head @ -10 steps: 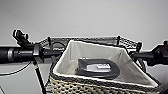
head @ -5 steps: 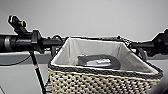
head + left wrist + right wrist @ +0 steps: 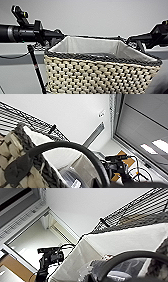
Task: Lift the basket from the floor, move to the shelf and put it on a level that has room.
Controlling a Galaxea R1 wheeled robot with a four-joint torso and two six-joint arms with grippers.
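The cream woven basket (image 3: 100, 72) with its dark rim hangs in the air between my two arms, close to the head camera. My left gripper (image 3: 53, 37) is at its left end and my right gripper (image 3: 132, 41) at its right end, each shut on a black loop handle (image 3: 75, 147) (image 3: 130, 255). A white liner and a dark flat item (image 3: 100, 54) show inside. Just behind the basket's far rim runs the top wire level (image 3: 100, 37) of the black shelf (image 3: 15, 116) (image 3: 140, 210). One shelf post (image 3: 36, 67) stands beside the basket's left corner.
A plain white wall rises behind the shelf. In the wrist views a black stand with equipment (image 3: 117, 166) (image 3: 50, 256) shows beyond the basket, under a ceiling with light panels (image 3: 155, 145).
The basket now looms larger and higher in the head view and hides most of the top wire level. Both arms have risen with it.
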